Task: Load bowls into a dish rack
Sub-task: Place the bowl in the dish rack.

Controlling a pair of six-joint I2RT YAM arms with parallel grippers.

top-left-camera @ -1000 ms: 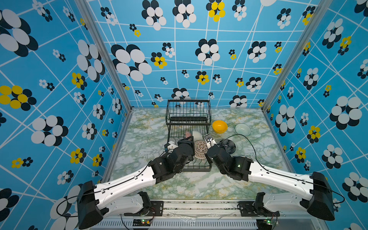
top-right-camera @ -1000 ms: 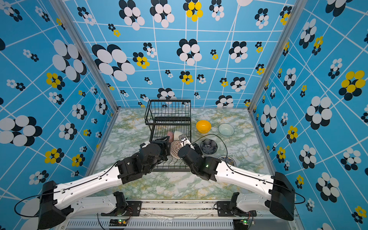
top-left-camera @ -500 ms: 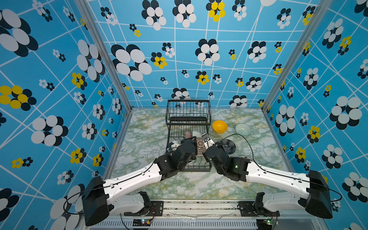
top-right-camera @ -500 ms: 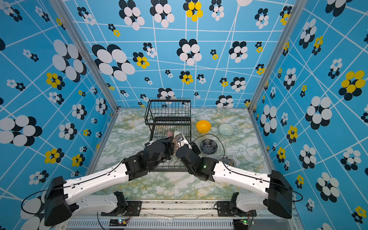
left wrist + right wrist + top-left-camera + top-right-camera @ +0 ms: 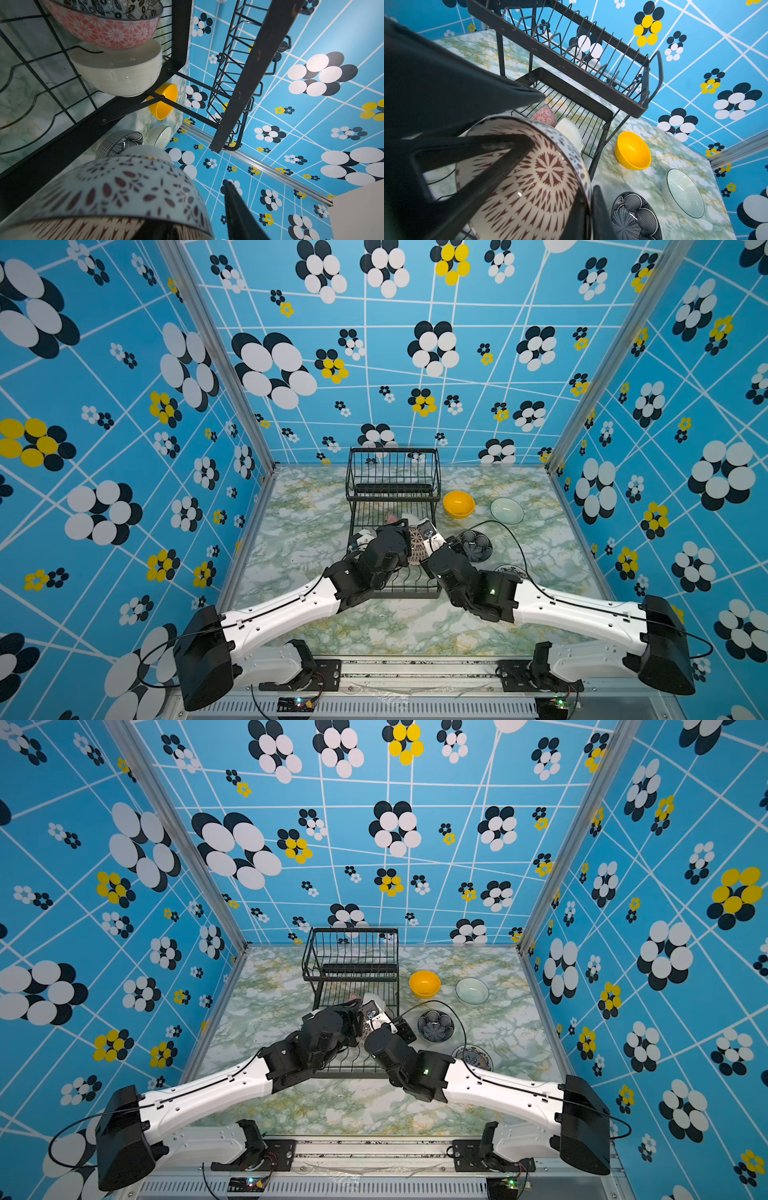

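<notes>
Your right gripper (image 5: 562,166) is clamped on the rim of the red-brown patterned bowl (image 5: 546,176), one finger inside and one outside, holding it on edge over the lower tray of the dish rack (image 5: 393,488). Your left gripper (image 5: 397,531) is close at the bowl's outer wall, closing but not gripping it yet. Free tray space lies below the bowl, in front of the cream-white bowl (image 5: 120,72) and pink-red bowl (image 5: 112,31) deeper in the rack, so lowering looks like the left arm's job.
</notes>
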